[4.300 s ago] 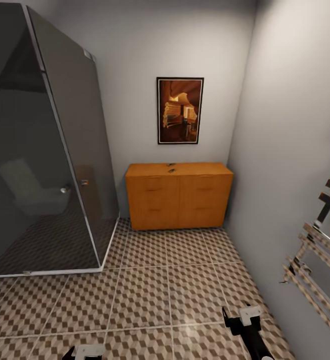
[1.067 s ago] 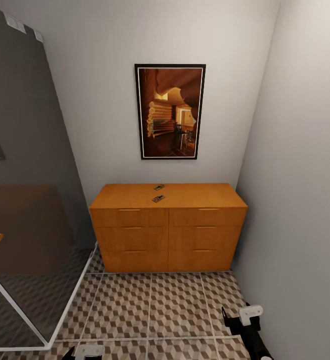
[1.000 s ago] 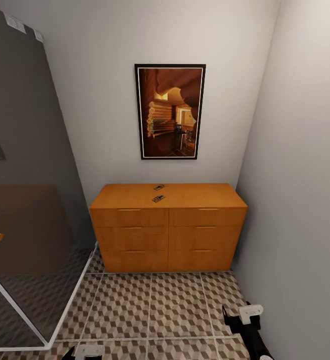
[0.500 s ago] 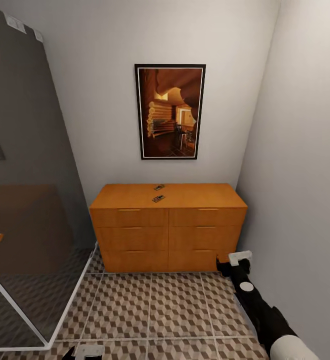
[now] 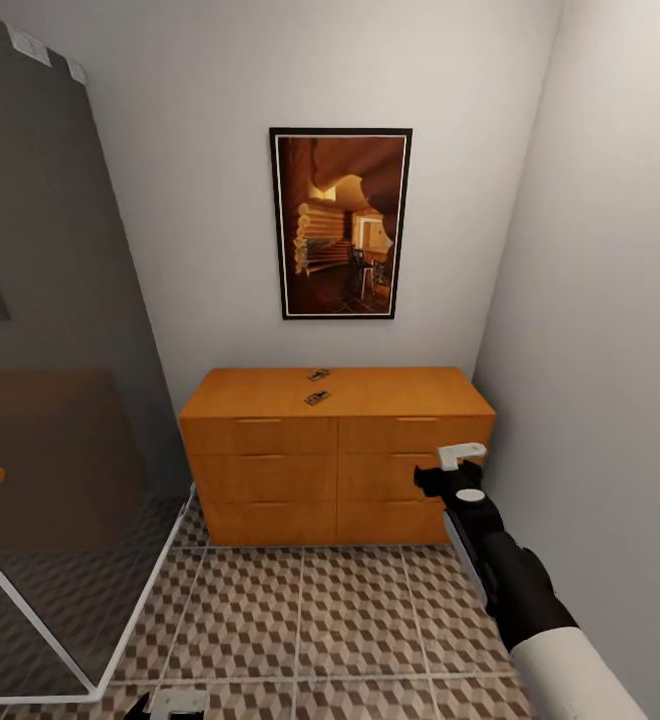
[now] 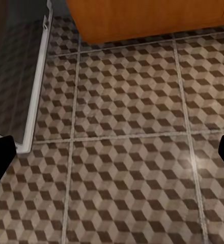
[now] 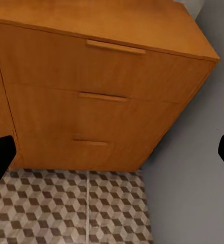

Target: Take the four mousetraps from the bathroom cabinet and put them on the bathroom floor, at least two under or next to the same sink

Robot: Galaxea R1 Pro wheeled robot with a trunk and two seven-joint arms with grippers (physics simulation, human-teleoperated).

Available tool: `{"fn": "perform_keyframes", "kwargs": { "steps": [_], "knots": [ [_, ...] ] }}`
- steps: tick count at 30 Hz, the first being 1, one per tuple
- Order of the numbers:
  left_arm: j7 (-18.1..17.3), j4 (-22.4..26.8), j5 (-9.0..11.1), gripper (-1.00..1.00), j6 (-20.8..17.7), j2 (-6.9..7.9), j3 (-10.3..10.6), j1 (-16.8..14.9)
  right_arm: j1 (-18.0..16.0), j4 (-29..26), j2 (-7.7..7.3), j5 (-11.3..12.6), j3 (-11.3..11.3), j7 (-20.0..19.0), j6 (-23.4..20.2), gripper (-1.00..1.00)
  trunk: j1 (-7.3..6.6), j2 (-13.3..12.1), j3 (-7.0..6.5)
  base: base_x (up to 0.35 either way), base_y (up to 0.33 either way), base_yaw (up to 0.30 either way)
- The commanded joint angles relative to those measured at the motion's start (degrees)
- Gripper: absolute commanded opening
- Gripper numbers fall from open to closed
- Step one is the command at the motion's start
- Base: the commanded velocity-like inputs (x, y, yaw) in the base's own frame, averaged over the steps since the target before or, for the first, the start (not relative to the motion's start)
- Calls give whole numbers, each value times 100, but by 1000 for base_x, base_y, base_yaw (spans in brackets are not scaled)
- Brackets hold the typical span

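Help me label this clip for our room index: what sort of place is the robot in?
Most likely a bathroom: a glass shower enclosure stands at the left over patterned cube tiles, with a low wooden cabinet against the wall under a framed picture.

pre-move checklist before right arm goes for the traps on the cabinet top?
1. Mousetraps located: ok for two, lying on the cabinet top.
2. Right gripper raised in front of the right-hand drawers: ok, but below the top.
3. Right fingers open and empty: ok.
4. Left gripper open, empty, low over the bathroom floor: ok.
5. Drawers shut: ok, all six fronts flush.
6. Room on the right: not ok, wall close beside the arm.
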State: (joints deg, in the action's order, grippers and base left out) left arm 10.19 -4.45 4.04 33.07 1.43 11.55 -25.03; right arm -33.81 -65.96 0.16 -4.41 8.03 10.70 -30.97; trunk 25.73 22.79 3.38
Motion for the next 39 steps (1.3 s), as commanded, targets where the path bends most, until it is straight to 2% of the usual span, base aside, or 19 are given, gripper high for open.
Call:
{"fn": "perform_keyframes", "kwargs": {
  "steps": [1, 6, 10, 17, 31, 39],
  "knots": [
    [10, -21, 41, 100, 34, -3, 49, -10, -31, -13, 26, -46, 8, 9, -62, 100, 5, 13, 14, 138, 59, 0],
    [10, -21, 41, 100, 31, -3, 49, -10, -121, -32, 325, -40, 12, 6, -116, 100, 5, 13, 14, 230, 139, 0],
    [10, -21, 44, 100, 26, -4, 49, -10, -131, -31, 430, -37, 14, 4, -119, 100, 5, 13, 14, 261, 168, 0],
    [10, -21, 42, 100, 24, -3, 49, -10, -134, -33, 465, -31, 19, -8, -111, 100, 5, 13, 14, 268, 178, 0],
    [10, -21, 39, 100, 24, -3, 49, -10, -135, -57, 425, -34, 28, -9, -118, 100, 5, 13, 14, 225, 193, -2],
    [9, -21, 41, 100, 24, -3, 49, -10, -135, -58, 426, -36, 26, -6, -119, 100, 5, 13, 14, 139, 261, -119]
  ]
}}
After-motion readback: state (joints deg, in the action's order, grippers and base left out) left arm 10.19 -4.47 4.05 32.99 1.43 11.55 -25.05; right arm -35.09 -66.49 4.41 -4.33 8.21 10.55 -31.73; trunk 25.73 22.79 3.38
